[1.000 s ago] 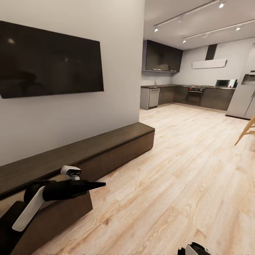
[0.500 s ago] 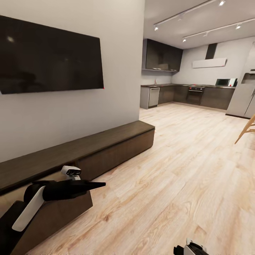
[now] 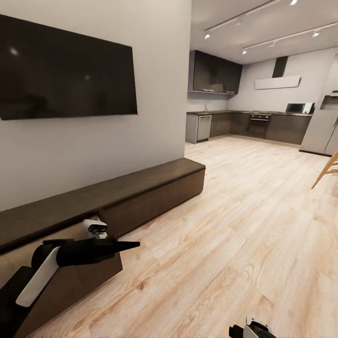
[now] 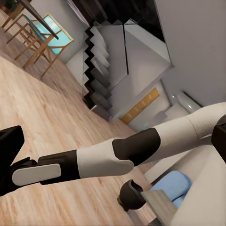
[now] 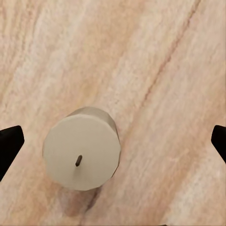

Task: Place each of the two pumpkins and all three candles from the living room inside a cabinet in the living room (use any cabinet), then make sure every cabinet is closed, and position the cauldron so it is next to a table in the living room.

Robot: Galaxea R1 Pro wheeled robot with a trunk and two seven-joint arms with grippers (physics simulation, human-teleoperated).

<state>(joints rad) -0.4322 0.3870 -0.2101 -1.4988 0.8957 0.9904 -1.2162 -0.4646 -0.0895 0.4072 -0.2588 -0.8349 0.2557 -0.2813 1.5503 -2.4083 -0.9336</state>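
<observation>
Directly below the right hand [image 5: 113, 136] a candle [image 5: 81, 149] stands upright on the floor [image 5: 155, 52], wick up, seen from straight above. The two dark fingertips [image 5: 9, 143] sit at opposite edges of the right wrist view, spread wide and well clear of the candle, so the hand is released and grips nothing. That wide stance over the candle reads as a line-up for a top-down pick; the candle sits off-centre between the tips, nearer one of them, so I judge the hand would want a small sideways shift before it drops. In the head view only a sliver of that hand [image 3: 251, 328] shows at the lower edge.

The left hand [image 3: 126, 244] is held out level over the open cabinet [image 3: 141, 197], its fingers spread wide apart and carrying nothing. One front [image 3: 70, 286] of the cabinet stands pulled out beneath that arm, presumably left ready to take the candle.

Further out, a dark TV [image 3: 65, 70] hangs on the wall above the cabinet, and a kitchen [image 3: 249, 122] lies at the far end of the room. Bare boards surround the candle, so nothing blocks the descent. Stairs [image 4: 101, 66] and wooden chairs [image 4: 40, 37] show in the left wrist view, along with the robot's own other arm [image 4: 117, 157].
</observation>
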